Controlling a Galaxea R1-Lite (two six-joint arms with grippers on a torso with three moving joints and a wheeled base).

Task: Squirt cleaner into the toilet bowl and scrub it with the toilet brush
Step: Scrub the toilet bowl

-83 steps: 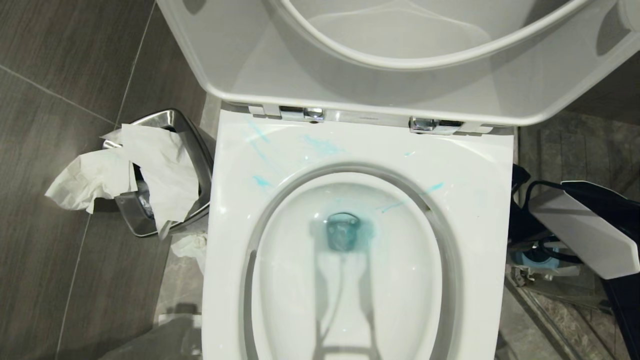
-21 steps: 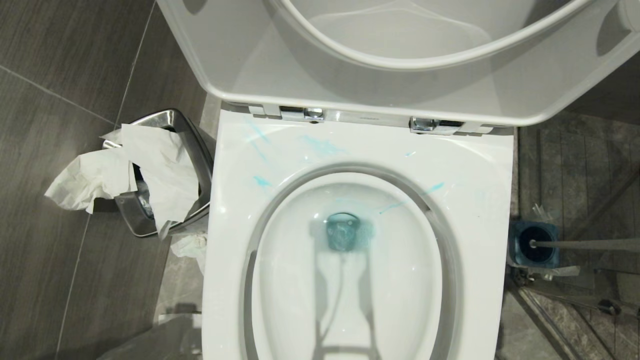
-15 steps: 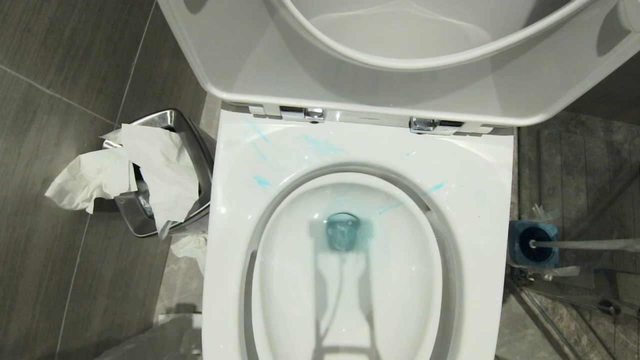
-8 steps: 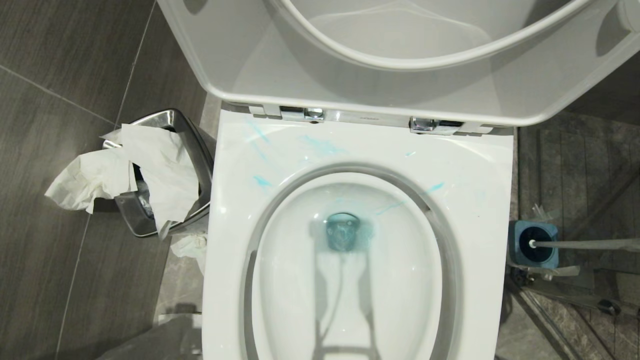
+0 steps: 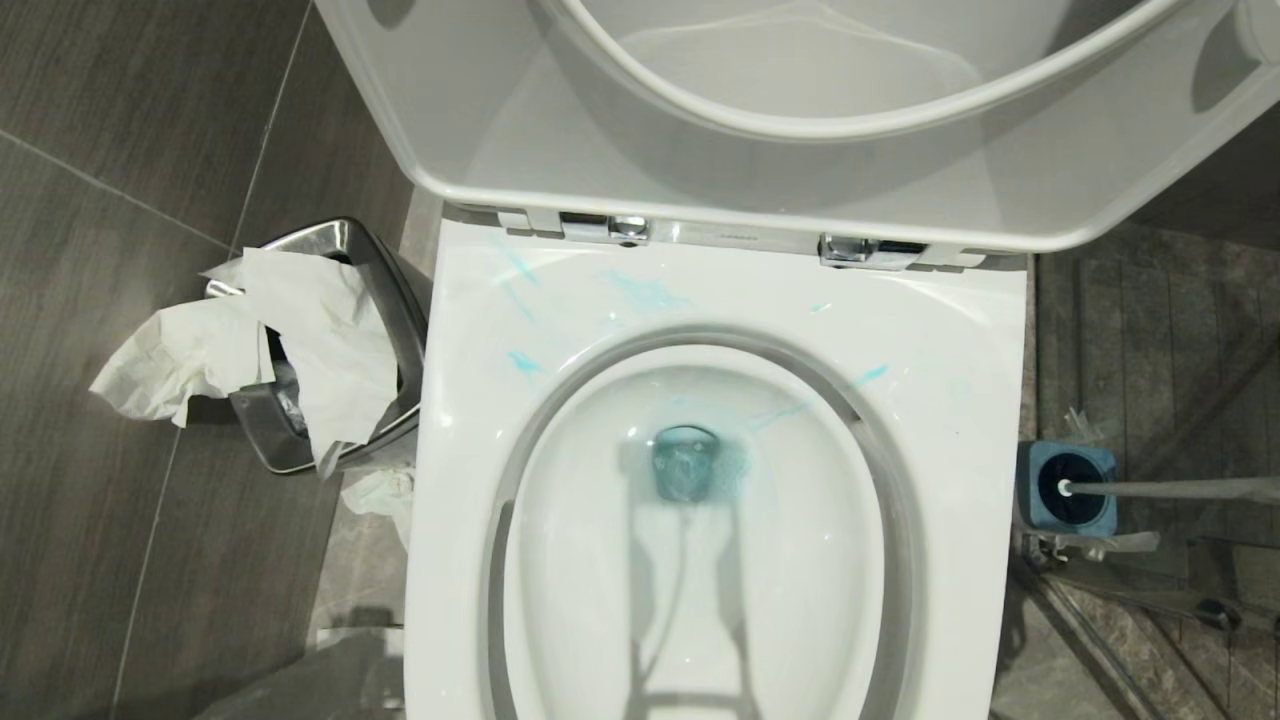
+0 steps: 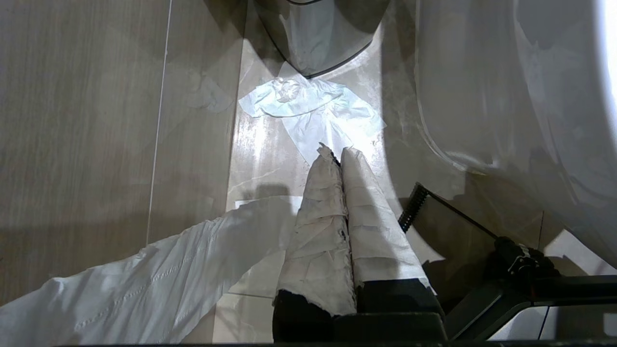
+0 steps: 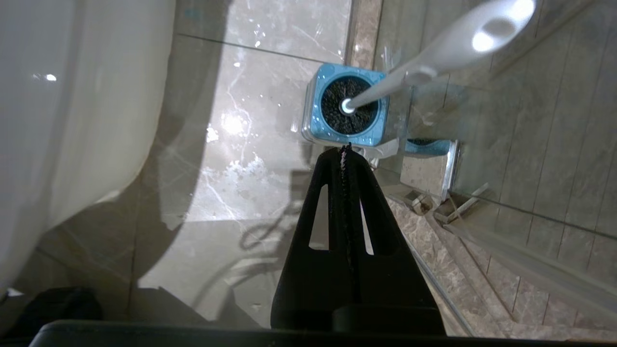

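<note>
The white toilet bowl [image 5: 950, 400] fills the head view, its lid raised. Turquoise cleaner [image 5: 650, 293] streaks the back of the rim and tints the water at the drain. The toilet brush [image 5: 1160, 489] stands on the floor to the bowl's right, with its black head in a square blue holder [image 5: 1100, 465] and its white handle leaning away. In the right wrist view my right gripper [image 7: 343, 148] is shut and empty, just short of the holder [image 7: 315, 123] and below the brush [image 7: 409, 72]. My left gripper [image 6: 337, 153], its fingers wrapped in white, hangs shut beside the bowl. Neither gripper shows in the head view.
A steel bin [image 5: 385, 290] stuffed with white paper stands left of the bowl. A crumpled tissue [image 6: 313, 103] lies on the floor ahead of the left gripper. A glass shower wall and its metal track [image 7: 482, 250] run close behind the brush holder.
Some seconds ago the right arm covered the brush holder at the head view's right edge; it has left that view. Over the last second nothing visibly shifts there.
</note>
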